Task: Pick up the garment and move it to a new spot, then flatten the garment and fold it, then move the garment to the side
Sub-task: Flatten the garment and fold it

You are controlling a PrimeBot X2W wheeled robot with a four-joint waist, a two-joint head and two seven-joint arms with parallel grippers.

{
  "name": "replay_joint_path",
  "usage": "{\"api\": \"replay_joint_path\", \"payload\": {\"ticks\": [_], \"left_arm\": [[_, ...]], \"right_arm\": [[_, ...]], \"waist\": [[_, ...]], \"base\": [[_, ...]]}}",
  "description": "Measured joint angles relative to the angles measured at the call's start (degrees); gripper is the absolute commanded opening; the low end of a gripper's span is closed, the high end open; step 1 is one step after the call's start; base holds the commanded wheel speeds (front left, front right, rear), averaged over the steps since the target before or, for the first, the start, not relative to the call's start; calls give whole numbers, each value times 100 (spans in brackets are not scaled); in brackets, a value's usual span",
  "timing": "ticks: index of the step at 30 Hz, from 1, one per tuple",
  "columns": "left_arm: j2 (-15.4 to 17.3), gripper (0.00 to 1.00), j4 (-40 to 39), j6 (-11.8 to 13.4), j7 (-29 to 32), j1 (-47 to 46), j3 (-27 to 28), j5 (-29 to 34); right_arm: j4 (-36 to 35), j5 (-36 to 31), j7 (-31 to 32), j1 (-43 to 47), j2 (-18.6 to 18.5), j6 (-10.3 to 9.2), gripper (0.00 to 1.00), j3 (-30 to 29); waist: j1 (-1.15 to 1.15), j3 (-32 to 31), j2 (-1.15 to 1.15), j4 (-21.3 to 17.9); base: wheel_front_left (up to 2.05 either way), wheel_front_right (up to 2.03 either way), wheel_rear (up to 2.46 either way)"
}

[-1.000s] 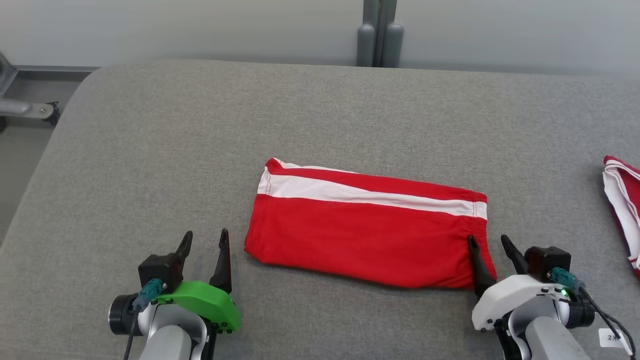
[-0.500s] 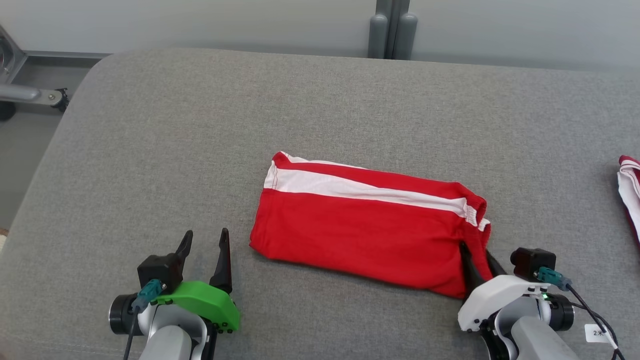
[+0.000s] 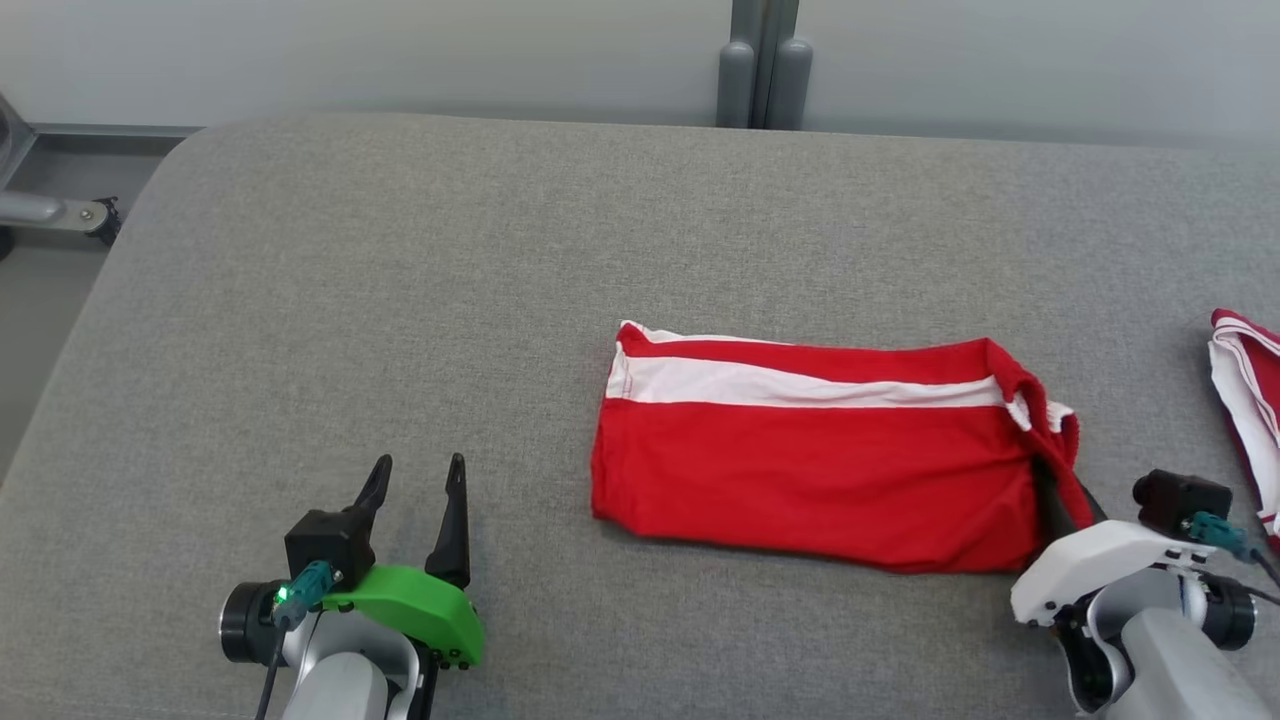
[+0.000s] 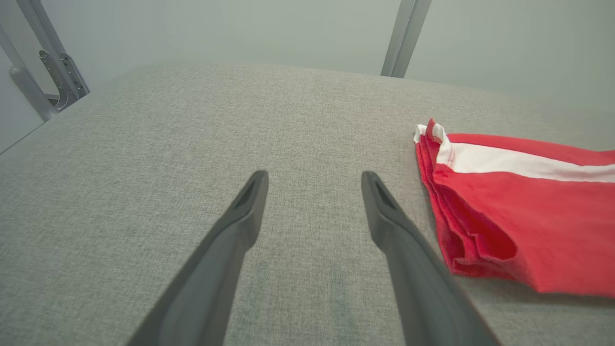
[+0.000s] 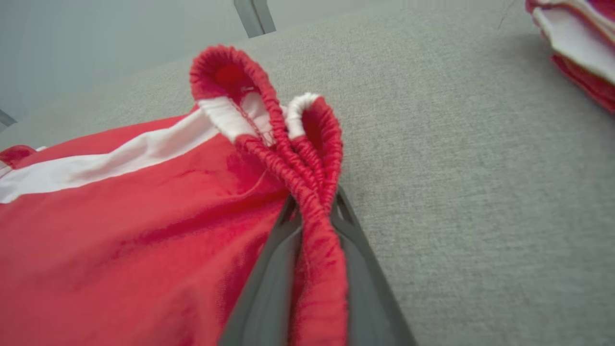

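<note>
Clamps the soft, probably light and floppy red garment (image 3: 810, 470) by its bunched elastic waistband (image 5: 307, 158) in the closed right gripper (image 3: 1068, 500) — near the grey surface's (image 3: 400, 300) front edge, right of middle — with the left gripper (image 3: 420, 465) spread wide, empty.

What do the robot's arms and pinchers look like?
The left gripper has two long, dark, pointed fingers, a bright green shell, a black block with a teal plug and dark cable, on a pale grey forearm. The right gripper looks alike, but its shell is white.
</note>
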Motion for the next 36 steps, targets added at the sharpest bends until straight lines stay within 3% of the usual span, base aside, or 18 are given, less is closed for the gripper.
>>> {"api": "replay_joint_path", "payload": {"ticks": [5,13,18,25,26,27,28,36], "left_arm": [[-1,100,-56,12,0,51,-16,46],[-1,100,-5,-7,0,158,-194,-31],[-7,100,71,-44,0,193,-430,-141],[-1,100,65,-38,0,248,-688,-235],[-4,100,64,-27,0,253,-699,-243],[-2,100,67,-20,0,257,-700,-244],[-1,100,66,-13,0,259,-701,-250],[-1,100,-41,58,0,279,-559,-257]], "right_arm": [[-158,542,0,-184,-119,-4,0,210],[-1266,1894,600,-416,5,-5,0,2025],[-1236,1954,698,-673,58,-5,0,2646],[-542,1815,564,-1172,225,-5,0,3357],[-415,1815,524,-1234,254,-5,21,3416],[-265,1812,482,-1298,283,-5,69,3461],[-151,1809,455,-1351,308,-5,100,3505],[-343,2203,54,-1542,370,-4,100,3570]], "waist": [[0,-72,0,-30],[0,-128,0,105],[0,-128,0,276],[0,-86,0,709],[0,-77,0,771],[0,-67,0,832],[0,-57,0,888],[0,17,0,985]], "base": [[0,0,0],[0,0,0],[0,0,0],[0,0,0],[0,0,0],[0,0,0],[0,0,0],[0,0,0]]}}
